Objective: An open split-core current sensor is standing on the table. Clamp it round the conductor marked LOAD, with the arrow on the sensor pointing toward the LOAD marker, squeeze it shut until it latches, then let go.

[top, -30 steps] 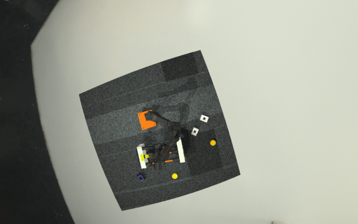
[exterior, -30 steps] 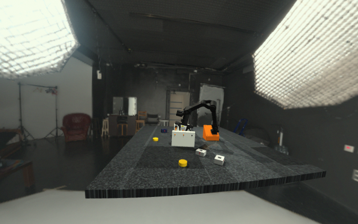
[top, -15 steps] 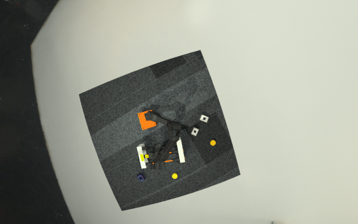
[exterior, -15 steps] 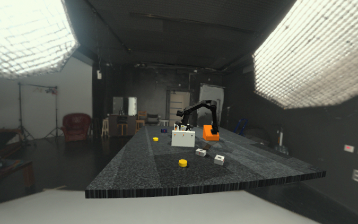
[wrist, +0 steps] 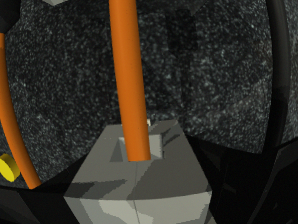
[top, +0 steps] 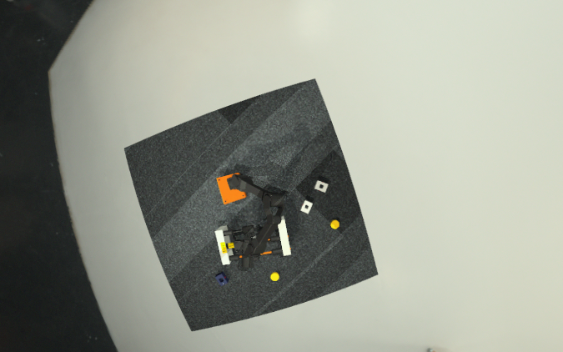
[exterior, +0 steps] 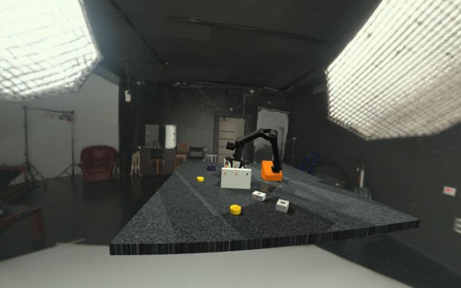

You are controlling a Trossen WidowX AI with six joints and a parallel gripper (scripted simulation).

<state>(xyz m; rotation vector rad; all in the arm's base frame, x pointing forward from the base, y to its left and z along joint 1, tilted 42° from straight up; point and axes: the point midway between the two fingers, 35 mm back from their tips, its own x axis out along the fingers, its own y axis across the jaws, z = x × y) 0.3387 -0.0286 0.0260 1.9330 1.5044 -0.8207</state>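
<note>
In the wrist view the grey split-core sensor sits round an orange conductor, which runs through its square opening. My gripper is shut on the sensor, its dark fingers on both sides. A seam shows between the sensor's two halves; I cannot tell whether it is latched. A second orange conductor runs at the left, beside a yellow marker. No arrow shows on the sensor. The conductors span two white end blocks.
The arm's orange base stands behind the fixture. Two white cubes, two yellow discs and a small blue block lie on the dark table.
</note>
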